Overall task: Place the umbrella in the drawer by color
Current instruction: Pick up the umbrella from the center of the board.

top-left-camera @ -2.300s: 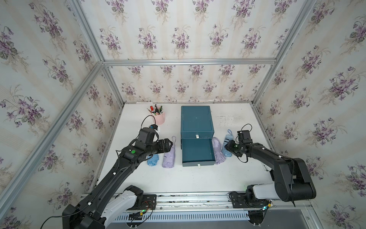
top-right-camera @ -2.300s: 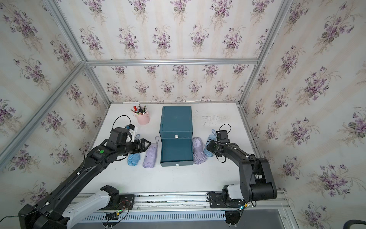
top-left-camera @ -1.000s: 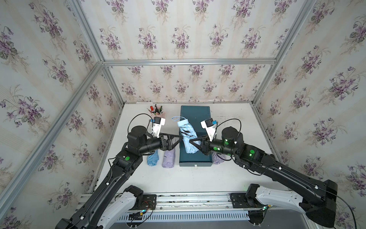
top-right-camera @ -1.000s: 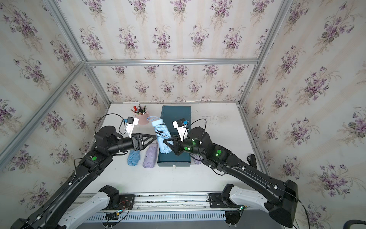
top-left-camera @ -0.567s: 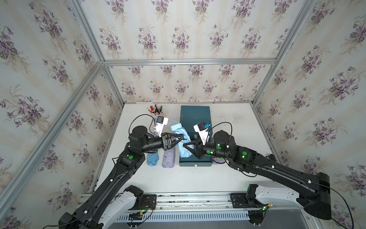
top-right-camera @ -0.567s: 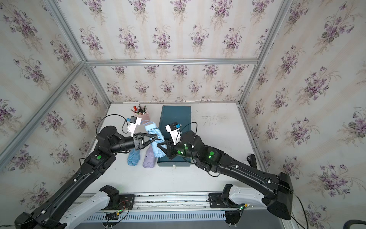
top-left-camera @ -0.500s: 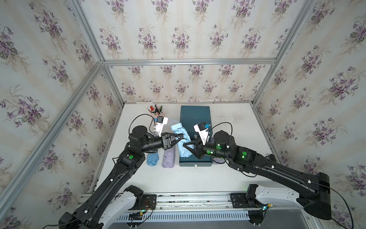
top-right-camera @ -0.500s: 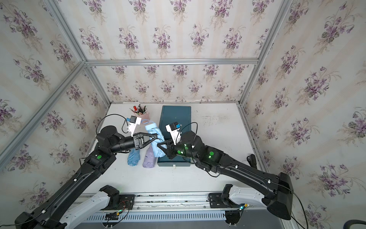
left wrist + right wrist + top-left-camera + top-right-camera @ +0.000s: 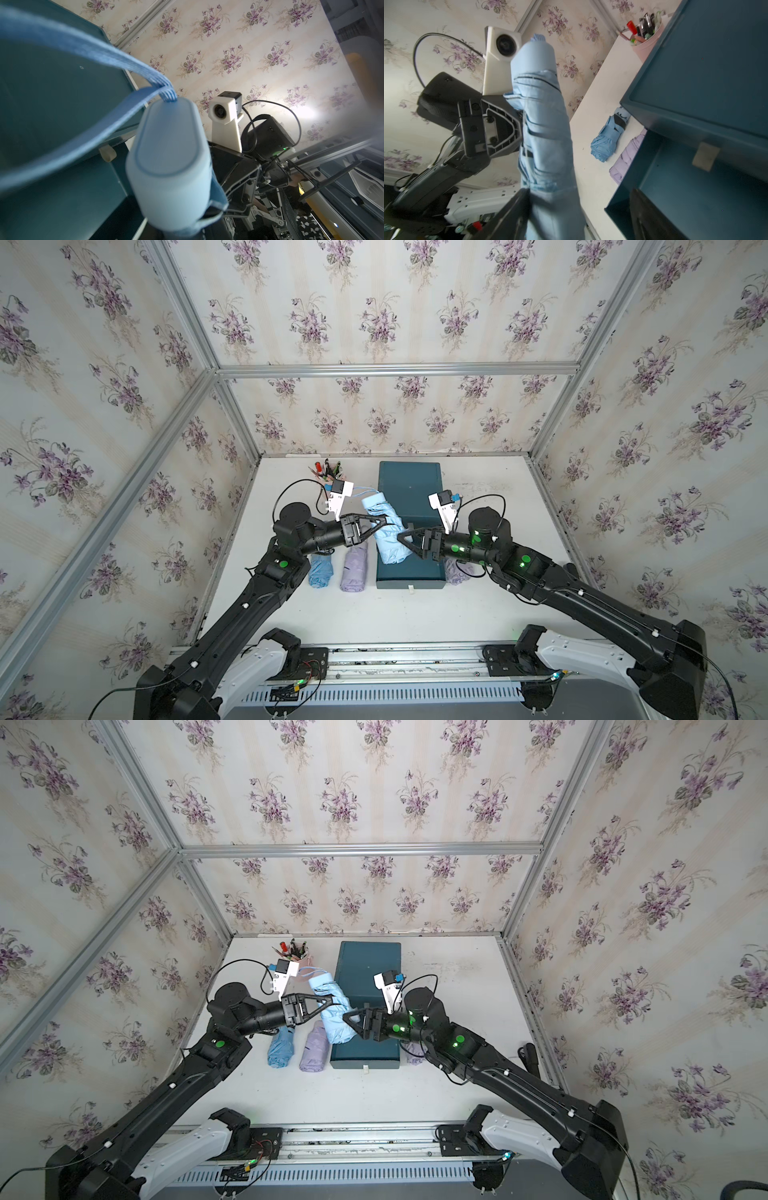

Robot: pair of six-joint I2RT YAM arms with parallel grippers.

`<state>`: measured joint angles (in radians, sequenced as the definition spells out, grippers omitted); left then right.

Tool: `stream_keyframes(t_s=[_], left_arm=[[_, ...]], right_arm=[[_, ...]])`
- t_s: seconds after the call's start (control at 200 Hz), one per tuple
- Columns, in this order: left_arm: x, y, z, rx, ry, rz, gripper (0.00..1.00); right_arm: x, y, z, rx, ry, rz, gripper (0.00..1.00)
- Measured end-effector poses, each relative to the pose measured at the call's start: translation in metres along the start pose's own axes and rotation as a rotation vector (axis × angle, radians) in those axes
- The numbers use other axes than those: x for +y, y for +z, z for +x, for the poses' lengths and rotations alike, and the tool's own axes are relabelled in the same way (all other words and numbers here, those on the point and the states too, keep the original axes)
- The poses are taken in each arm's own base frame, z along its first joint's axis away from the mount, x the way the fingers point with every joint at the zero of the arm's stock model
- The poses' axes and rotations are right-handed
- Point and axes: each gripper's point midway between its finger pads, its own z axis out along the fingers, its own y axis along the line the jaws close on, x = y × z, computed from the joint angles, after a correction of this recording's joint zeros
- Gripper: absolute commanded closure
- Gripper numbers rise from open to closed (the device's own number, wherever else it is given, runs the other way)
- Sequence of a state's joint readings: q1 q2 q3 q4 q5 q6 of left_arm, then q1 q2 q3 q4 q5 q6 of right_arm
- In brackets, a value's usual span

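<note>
Handover, by the look of it. On the table (image 9: 374,614), at nine o'clock of the open drawer (image 9: 409,584), lie a darker blue umbrella (image 9: 322,570) and a lilac umbrella (image 9: 354,568). The left gripper (image 9: 385,521) is clenched on the pale blue umbrella (image 9: 388,541), held aloft and tilted above the drawer's nine-o'clock edge. At three o'clock of it the right gripper (image 9: 404,531) stands released, jaws wide about the lower end. Next, I judge, the right gripper closes on the umbrella as the left lets go, and the right lowers the umbrella into the drawer.
</note>
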<state>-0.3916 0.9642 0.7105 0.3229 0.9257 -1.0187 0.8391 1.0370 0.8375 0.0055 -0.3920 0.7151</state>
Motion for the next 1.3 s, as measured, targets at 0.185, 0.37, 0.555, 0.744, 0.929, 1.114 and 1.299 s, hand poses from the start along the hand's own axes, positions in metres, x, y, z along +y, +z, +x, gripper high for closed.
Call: stream_keyframes(t_s=[0.185, 0.37, 0.555, 0.744, 0.929, 1.114, 1.299], left_arm=[[-0.016, 0.0, 0.002, 0.026, 0.017, 0.082, 1.0], [-0.021, 0.0, 0.003, 0.029, 0.024, 0.112, 1.0], [-0.022, -0.001, 0.005, 0.034, 0.021, 0.122, 1.0], [-0.02, -0.001, 0.007, 0.037, 0.032, 0.112, 0.62], [-0.016, -0.004, 0.002, 0.015, 0.064, 0.014, 0.1], [-0.004, -0.017, -0.02, -0.07, 0.121, -0.208, 0.03], [0.048, -0.038, -0.035, -0.124, 0.126, -0.543, 0.03]], right_arm=[[0.017, -0.009, 0.013, 0.048, 0.05, -0.14, 0.32], [0.034, -0.015, 0.012, 0.058, 0.061, -0.221, 0.51], [0.039, -0.015, 0.013, 0.074, 0.079, -0.246, 0.77], [0.039, -0.017, 0.013, 0.075, 0.091, -0.243, 1.0], [0.043, -0.023, 0.006, 0.064, 0.103, -0.21, 1.0], [0.038, -0.033, 0.003, 0.043, 0.104, -0.109, 1.0], [0.024, -0.041, 0.046, 0.143, 0.138, 0.024, 1.0]])
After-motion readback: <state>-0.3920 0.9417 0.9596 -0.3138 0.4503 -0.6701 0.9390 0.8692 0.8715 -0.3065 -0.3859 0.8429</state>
